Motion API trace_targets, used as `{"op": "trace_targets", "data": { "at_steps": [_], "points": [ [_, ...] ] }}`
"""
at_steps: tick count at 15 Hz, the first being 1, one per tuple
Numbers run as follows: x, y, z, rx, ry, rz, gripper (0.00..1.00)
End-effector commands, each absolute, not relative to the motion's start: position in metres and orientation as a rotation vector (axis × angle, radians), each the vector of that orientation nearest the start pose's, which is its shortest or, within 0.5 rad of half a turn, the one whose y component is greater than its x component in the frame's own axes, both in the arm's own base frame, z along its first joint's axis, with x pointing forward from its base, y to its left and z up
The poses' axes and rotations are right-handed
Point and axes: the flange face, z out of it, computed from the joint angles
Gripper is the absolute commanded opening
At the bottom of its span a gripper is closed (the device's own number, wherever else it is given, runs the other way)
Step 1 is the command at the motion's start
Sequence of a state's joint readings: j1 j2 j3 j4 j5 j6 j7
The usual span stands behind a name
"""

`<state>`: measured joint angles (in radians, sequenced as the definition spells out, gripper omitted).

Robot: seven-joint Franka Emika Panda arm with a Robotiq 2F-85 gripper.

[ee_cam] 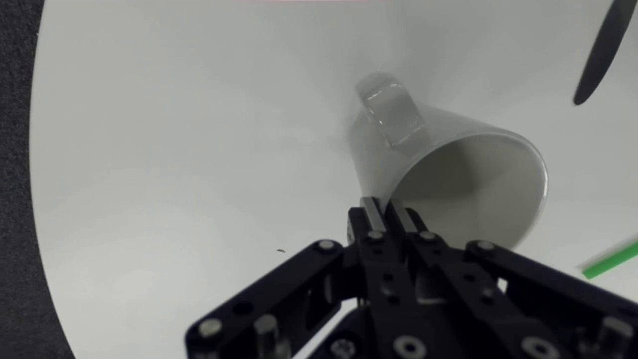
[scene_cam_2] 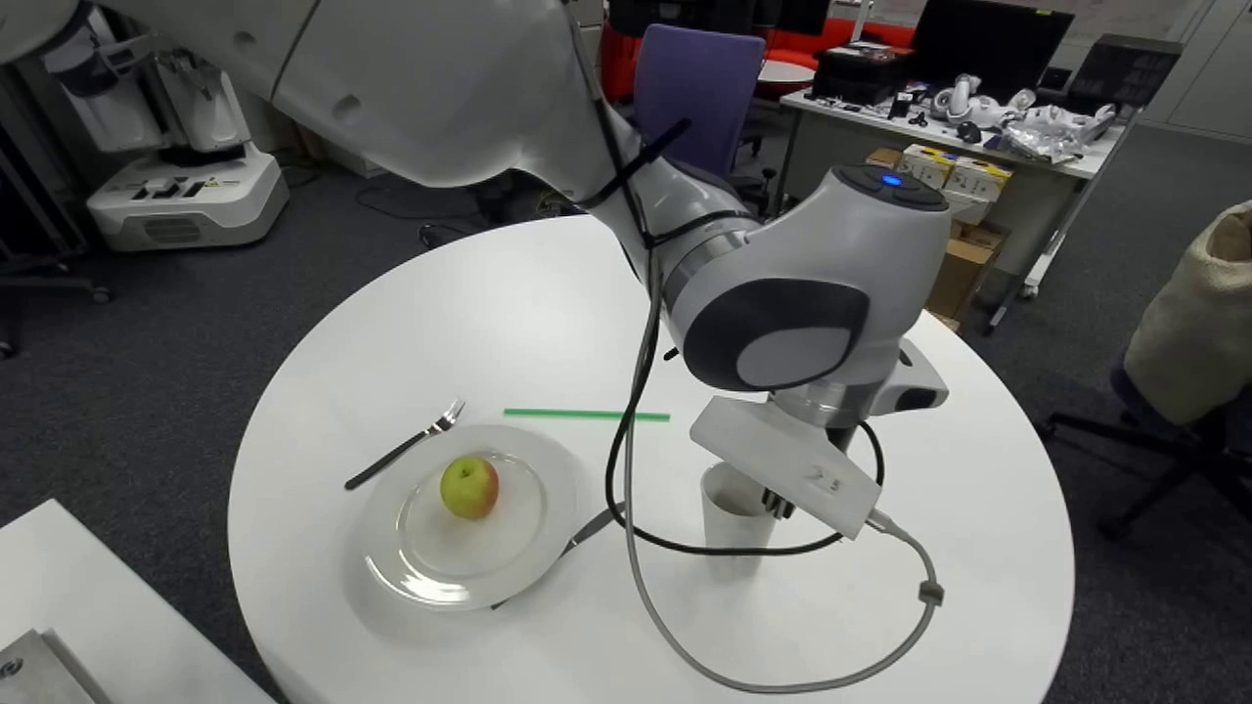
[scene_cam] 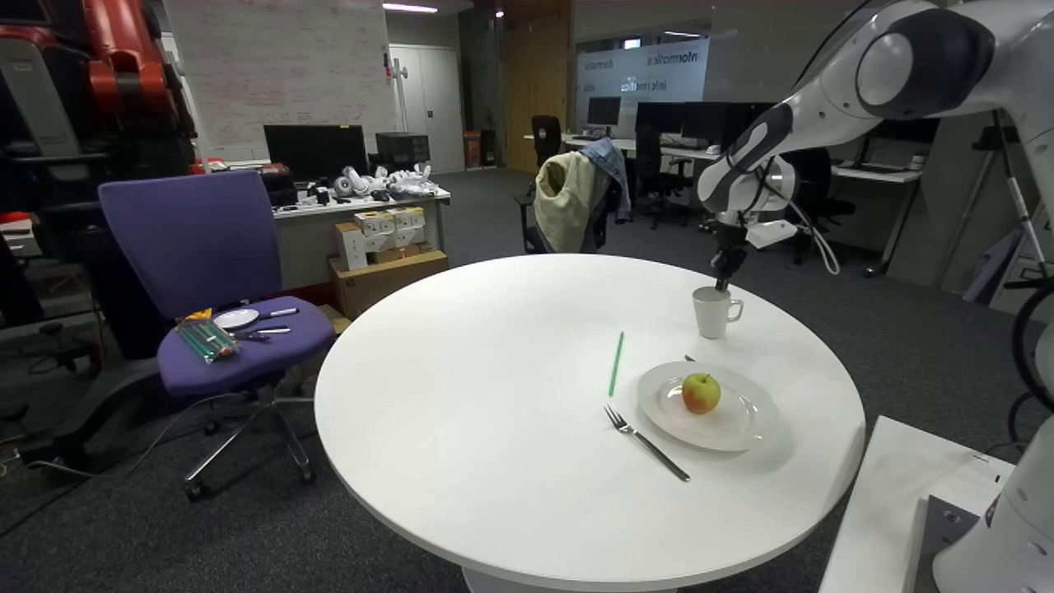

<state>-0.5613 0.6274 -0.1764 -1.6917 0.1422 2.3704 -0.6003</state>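
In an exterior view, my arm [scene_cam: 832, 103] comes in from the right, its upper part cut off by the frame, and slopes down to a bent wrist, with the gripper [scene_cam: 722, 285] pointing down at the white mug [scene_cam: 710, 315]. The mug looks upright, toward the rim of the table [scene_cam: 478, 395], just beyond the plate [scene_cam: 759, 412]; I can't tell whether its base touches the surface. The jaws are too small to judge here, and the plate leaves only a sliver of a dark utensil [scene_cam: 689, 358] showing.

In an exterior view, the arm reaches over from the upper left and hides much of the table. A white housing [scene_cam_2: 787, 464] covers most of the gripper, and a black cable [scene_cam_2: 724, 550] crosses the mug low down.

In the wrist view, I have the fingers [ee_cam: 371, 214] close together, pinching the mug's rim, one inside and one outside. The green stick [ee_cam: 610, 261] and dark utensil run out of frame.
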Motion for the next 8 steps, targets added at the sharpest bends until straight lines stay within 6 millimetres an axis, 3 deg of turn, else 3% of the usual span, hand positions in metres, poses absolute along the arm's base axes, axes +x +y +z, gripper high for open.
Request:
{"op": "trace_targets", "data": {
  "at_steps": [1, 8],
  "points": [
    [0.5160, -0.4568, 0.2439, -3.136, 0.430, -0.137, 0.02],
    [0.5108, -0.4613, 0.2430, -3.131, 0.482, -0.134, 0.02]
  ]
}}
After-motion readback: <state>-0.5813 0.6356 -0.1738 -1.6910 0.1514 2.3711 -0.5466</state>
